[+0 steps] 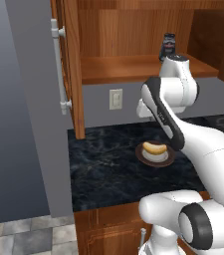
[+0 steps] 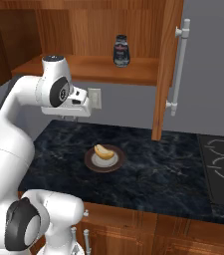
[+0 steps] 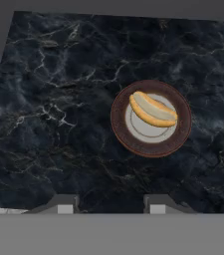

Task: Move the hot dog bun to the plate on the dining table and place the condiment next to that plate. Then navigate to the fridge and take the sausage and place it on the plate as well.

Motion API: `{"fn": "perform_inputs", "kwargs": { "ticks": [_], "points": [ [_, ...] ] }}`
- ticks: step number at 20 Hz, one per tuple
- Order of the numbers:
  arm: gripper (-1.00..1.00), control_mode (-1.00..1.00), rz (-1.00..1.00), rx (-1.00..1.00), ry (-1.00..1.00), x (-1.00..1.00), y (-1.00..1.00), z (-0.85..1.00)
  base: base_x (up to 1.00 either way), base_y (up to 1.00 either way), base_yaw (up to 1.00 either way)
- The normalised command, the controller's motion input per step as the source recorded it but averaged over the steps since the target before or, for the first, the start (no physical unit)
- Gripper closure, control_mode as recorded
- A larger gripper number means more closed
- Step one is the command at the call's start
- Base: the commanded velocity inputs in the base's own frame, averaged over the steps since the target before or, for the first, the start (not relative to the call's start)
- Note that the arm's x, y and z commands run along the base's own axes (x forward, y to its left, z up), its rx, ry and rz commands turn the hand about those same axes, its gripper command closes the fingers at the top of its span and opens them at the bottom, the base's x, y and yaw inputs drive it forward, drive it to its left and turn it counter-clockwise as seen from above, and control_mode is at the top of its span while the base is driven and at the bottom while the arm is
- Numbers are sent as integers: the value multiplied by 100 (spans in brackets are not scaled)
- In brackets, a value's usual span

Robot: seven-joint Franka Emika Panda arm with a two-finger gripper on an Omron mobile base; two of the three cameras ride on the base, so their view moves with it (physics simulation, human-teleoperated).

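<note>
- The small oblong golden-tan hot dog bun (image 3: 153,109) lies on a small round dark brown dish with a pale centre (image 3: 121,130), which stands on the black marbled stone bench (image 3: 58,99). It is near the middle of the bench, a little toward the front edge.
- The dish keeps the bun off the stone and free on all sides, so I judge it easy to take from above.
- The robot's two pale grey fingers (image 3: 108,205) hang high over the bench, to the left of the dish in the right base view. They stand a little apart with nothing between them: released, holding nothing.
- The small glassy grey condiment bottle with a dark cap (image 2: 121,50) stands upright on the wooden shelf (image 2: 98,69) above and behind the bench, well apart from the bun.
- I judge the task is at its start: the bun is not yet grasped.
</note>
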Motion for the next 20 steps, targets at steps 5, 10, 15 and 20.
{"fn": "perform_inputs", "kwargs": {
  "ticks": [5, 10, 15, 20],
  "points": [
    [-100, -100, 1, 0, -3, -2, -13, -3, 0, 0, 0],
    [-100, -100, 15, 0, -8, 0, -56, -29, 0, 0, 0],
    [-100, -100, 25, 0, -6, 2, -55, -49, 0, 0, 0],
    [-100, -100, 24, 0, -4, 10, -39, -57, 0, 0, 0]
  ]
}}
